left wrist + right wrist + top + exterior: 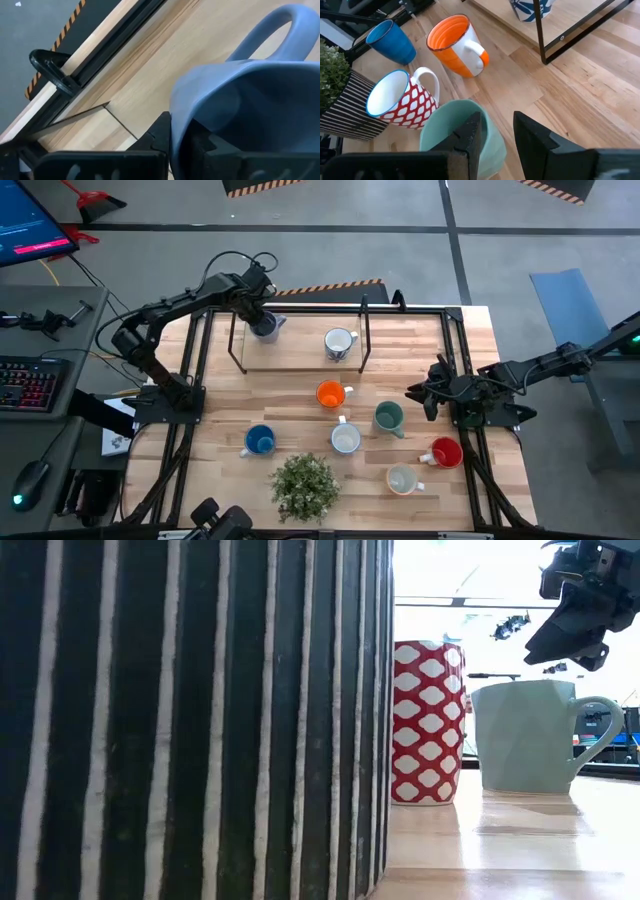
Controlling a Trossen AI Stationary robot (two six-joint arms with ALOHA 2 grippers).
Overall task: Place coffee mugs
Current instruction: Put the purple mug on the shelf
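Observation:
My left gripper (pixel 262 318) reaches to the table's far left and is shut on the grey-blue mug (pixel 266 328), over the far left corner of the wooden shelf (pixel 290 352). A white mug with a blue pattern (pixel 340 343) stands on that shelf. On the table stand the orange mug (pixel 330 394), the green mug (pixel 388 417), the red-and-white patterned mug (pixel 345 438), the blue mug (pixel 259 441), the red mug (pixel 445 452) and the cream mug (pixel 402 479). My right gripper (pixel 418 392) is open; in the low view it (pixel 578 610) hangs above the green mug (pixel 525 735) without touching it. My left gripper (pixel 180 145) pinches the grey-blue mug's wall at the rim (pixel 181 112), one finger (pixel 200 147) inside the cup and one (pixel 160 135) outside. The handle (pixel 270 30) points away from the fingers. I cannot tell whether the mug's base rests on the shelf.
A black metal frame (pixel 364 330) stands around the shelf at the table's far middle. A leafy plant in a striped pot (pixel 303 485) sits at the near edge and fills the low view's left side (pixel 190 720). Bare wood (pixel 220 395) lies on the table's left.

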